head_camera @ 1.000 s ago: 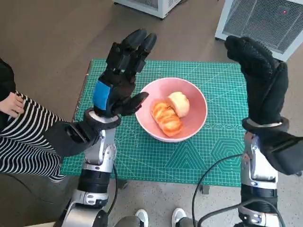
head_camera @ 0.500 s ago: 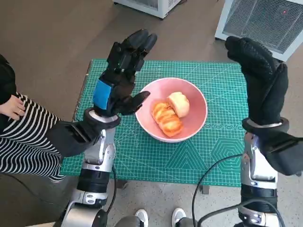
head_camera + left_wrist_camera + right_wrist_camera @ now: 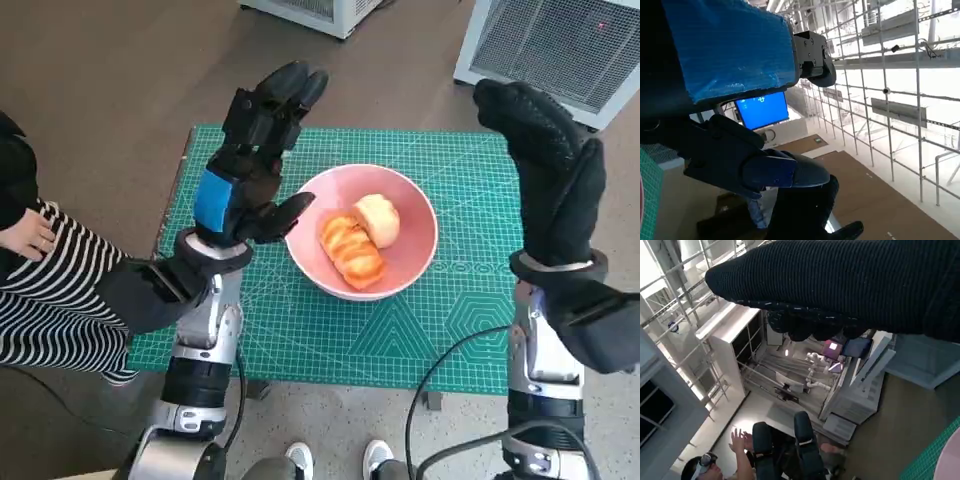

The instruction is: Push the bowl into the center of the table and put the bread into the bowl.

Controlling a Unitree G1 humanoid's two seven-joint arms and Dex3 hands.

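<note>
A pink bowl (image 3: 410,262) sits near the middle of the green cutting mat (image 3: 330,335) that covers the table. Two pieces of bread lie in it: a ridged golden loaf (image 3: 350,249) and a paler round bun (image 3: 379,218). My left hand (image 3: 250,165), black with blue tape, is raised above the mat just left of the bowl, fingers spread and holding nothing. My right hand (image 3: 550,170) in the knitted glove is raised at the right of the bowl, fingers extended and empty. Both wrist views look up into the room; the glove (image 3: 840,285) and the taped hand (image 3: 725,90) fill them.
A person in striped trousers (image 3: 50,300) sits at the left, one hand (image 3: 25,232) on the lap. White appliances (image 3: 560,40) stand on the floor beyond the table. A cable (image 3: 440,370) hangs by my right forearm. Feet (image 3: 300,458) show below the table's near edge.
Both hands stay raised with only a slight drift. The person's hand at the left has slid a little lower. Bowl and bread have not moved.
</note>
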